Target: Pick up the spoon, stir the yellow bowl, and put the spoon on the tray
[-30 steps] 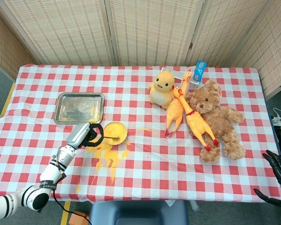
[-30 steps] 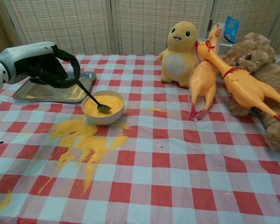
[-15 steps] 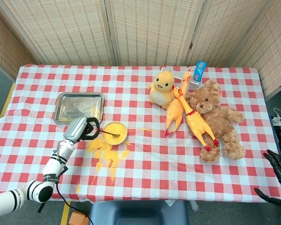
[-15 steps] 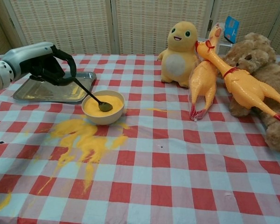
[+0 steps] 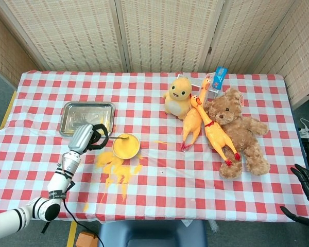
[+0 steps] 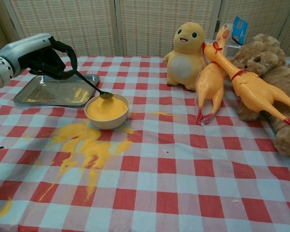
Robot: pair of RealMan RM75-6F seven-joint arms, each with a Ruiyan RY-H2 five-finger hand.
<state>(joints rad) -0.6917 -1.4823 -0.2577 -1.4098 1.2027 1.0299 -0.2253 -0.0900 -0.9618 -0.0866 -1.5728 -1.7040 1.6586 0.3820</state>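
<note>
The left hand (image 6: 43, 55) grasps the handle of the spoon (image 6: 89, 85), fingers curled round its upper end. The spoon slants down to the right, and its bowl hangs over the far rim of the yellow bowl (image 6: 106, 110); whether it touches that rim is hard to tell. The bowl is full of yellow stuff and stands on the checked desk (image 6: 183, 164). In front of it a yellow spill (image 6: 87, 147) spreads over the cloth toward the near edge. The tray (image 6: 53, 92) lies just behind and to the left of the bowl, under the hand, with yellow smears on its floor.

In the head view the right hand (image 5: 306, 188) shows at the lower right corner, off the desk, fingers spread and holding nothing.

On the right half lie a yellow plush (image 6: 187, 42), two rubber chickens (image 6: 210, 82) and a teddy bear (image 6: 275, 72), all touching one another.
</note>
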